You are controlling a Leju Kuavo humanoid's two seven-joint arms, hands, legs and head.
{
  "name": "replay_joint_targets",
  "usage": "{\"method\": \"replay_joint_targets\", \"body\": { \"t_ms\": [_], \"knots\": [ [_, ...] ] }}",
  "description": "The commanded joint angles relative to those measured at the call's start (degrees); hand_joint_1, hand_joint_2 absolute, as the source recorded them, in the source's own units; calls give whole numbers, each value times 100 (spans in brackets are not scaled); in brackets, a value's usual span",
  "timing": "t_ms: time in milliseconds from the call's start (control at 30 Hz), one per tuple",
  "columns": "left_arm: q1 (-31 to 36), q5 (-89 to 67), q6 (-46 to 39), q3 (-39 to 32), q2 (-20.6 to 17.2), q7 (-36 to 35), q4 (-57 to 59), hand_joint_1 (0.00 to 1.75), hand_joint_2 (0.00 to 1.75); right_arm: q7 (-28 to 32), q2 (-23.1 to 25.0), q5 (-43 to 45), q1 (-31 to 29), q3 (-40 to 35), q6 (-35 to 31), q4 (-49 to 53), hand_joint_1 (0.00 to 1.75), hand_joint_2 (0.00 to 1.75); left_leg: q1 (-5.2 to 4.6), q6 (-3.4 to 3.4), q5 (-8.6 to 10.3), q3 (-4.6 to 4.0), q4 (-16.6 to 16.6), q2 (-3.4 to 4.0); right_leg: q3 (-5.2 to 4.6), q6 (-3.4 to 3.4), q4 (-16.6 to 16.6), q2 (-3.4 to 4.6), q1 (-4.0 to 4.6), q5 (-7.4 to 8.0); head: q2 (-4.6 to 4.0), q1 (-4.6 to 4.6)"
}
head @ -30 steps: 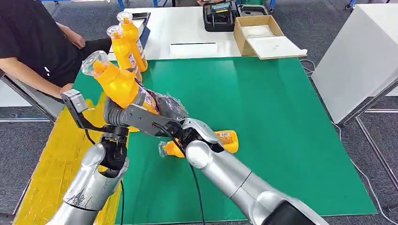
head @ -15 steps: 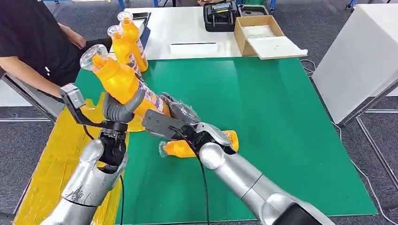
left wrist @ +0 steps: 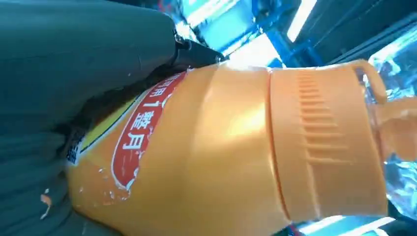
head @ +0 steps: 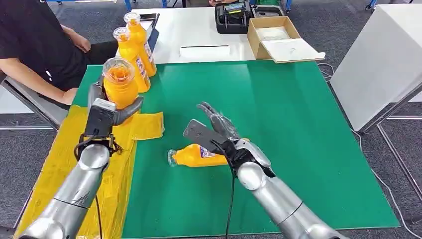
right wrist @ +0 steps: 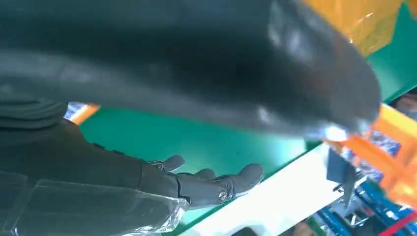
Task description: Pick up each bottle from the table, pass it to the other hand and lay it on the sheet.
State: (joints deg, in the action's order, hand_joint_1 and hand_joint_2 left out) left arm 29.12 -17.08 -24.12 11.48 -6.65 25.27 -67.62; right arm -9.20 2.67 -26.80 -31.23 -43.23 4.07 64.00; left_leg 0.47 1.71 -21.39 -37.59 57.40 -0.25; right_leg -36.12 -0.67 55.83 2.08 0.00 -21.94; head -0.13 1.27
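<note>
A green mat [head: 278, 124] covers the table, with a crinkled yellow plastic sheet [head: 54, 169] along its left side. The left hand [head: 107, 107] grips an orange plastic bottle with a clear cap [head: 119, 82] above that sheet; tilted carelessly, it might roll off. The right hand [head: 214, 132] hovers with fingers spread and empty over a second orange bottle lying flat [head: 199, 155]. Two upright bottles [head: 135, 45] and a seated person's arm [head: 35, 74] crowd the far corner.

The left hand [head: 110, 102] is raised and grips a bottle [head: 119, 82]; the right hand [head: 215, 130] hangs open-fingered, holding nothing.
</note>
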Motion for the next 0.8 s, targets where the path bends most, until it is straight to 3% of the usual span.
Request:
{"method": "replay_joint_targets", "body": {
  "t_ms": [33, 100, 200, 567, 800],
  "knots": [
    [913, -1331, -1139, 17, -381, 366, 3212, 175, 175, 83, -115, -186, 146, 287, 123, 175, 0, 0, -8, -10, -2, 36, -10, -20, 37, 1, -2, -34, -6, -13, 0, -7],
    [1014, -2123, -1588, 232, -468, 74, 3636, 175, 175, 104, -96, -220, 82, 292, 161, 151, 0, 0, -4, -10, -2, 18, -3, -2, 16, 0, 1, -11, -2, -6, 0, 2],
    [1114, -2162, -1127, 244, -377, 23, 4112, 175, 175, 105, -156, -158, -89, 301, 297, 125, 0, 0, -8, -15, -7, 36, -1, -10, 34, 2, 7, -25, -5, -18, 0, -4],
    [1118, -2541, -1038, 602, -159, -42, 4347, 175, 175, 95, -331, 37, -146, 303, 415, 228, 0, 0, -8, -12, -6, 21, 9, -23, 26, 4, 11, -38, -4, -18, 0, -4],
    [404, -2540, -1223, 742, -165, 270, 4457, 175, 175, 274, -504, -38, 67, 281, 335, 204, 0, 0, -12, -10, -6, 34, -10, -4, 34, 3, -6, -14, -9, -11, 0, -4]
  ]
}}
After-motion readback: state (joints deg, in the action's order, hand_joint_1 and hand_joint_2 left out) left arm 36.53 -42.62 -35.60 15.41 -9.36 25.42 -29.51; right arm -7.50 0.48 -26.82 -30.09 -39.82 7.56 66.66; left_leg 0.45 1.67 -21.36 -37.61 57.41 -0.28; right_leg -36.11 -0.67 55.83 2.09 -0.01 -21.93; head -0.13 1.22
